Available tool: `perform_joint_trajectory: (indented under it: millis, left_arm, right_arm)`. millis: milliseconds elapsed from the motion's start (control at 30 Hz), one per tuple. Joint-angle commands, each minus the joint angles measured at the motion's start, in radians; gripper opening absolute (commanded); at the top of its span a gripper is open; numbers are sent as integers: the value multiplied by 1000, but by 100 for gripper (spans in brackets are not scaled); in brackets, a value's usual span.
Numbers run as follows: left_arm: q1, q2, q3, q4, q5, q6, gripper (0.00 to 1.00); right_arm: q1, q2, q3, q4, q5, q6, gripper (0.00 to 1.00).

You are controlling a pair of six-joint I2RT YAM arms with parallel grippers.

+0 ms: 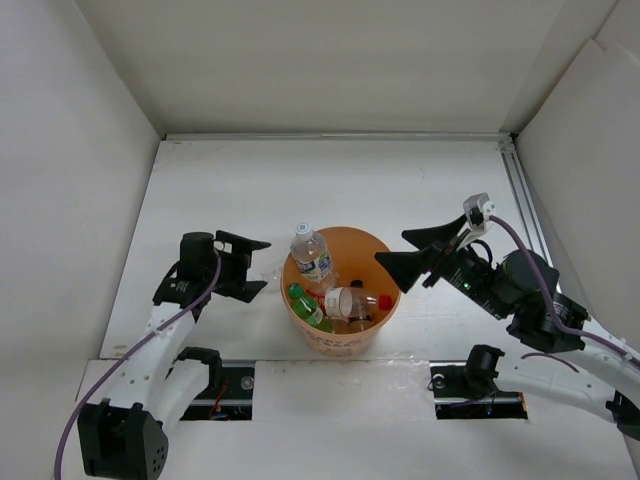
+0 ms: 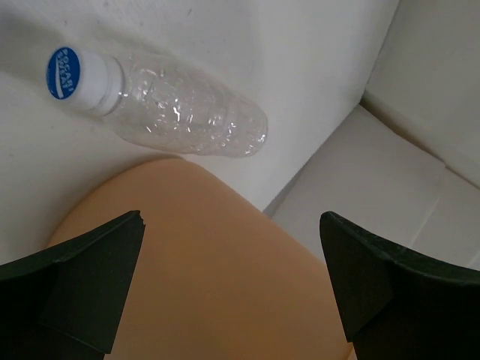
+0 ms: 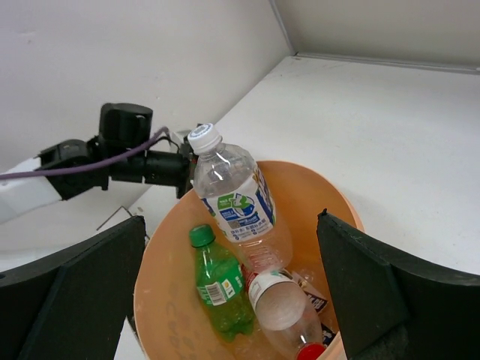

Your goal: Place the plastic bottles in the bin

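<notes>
L pincer [image 2: 231, 221], R pincer [image 3: 231, 219] agape by bin [image 1: 335, 345]; clear bottle [image 2: 180, 112] lies outside.

The orange bin [image 1: 352, 232] holds at least four bottles, including a clear white-capped bottle [image 3: 236, 199] leaning upright against its far wall, a green bottle [image 3: 217, 281] tilted beside it, and a clear red-capped bottle [image 3: 281, 307] lying on its side. Another, label-less clear bottle [image 2: 180, 112] with a blue-printed white cap lies on the desk [image 2: 247, 37] just beside the bin.
</notes>
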Motion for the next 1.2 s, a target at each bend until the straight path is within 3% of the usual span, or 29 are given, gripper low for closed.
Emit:
perform_joint_trajectory:
  millis: [0, 533, 933, 1167]
  left_arm:
    - [-3, -12, -31, 162, 123, -141, 100]
    - [-3, 100, -163, 377, 132, -235, 100]
    - [-3, 361, -192, 532, 145, -230, 100]
    - [-3, 443, -171, 514, 91, -221, 98]
  right_arm:
    - [9, -12, 22, 15, -1, 17, 100]
    - [9, -34, 21, -17, 17, 36, 100]
    - [9, -43, -16, 14, 26, 63, 100]
    - [9, -74, -16, 5, 39, 63, 100]
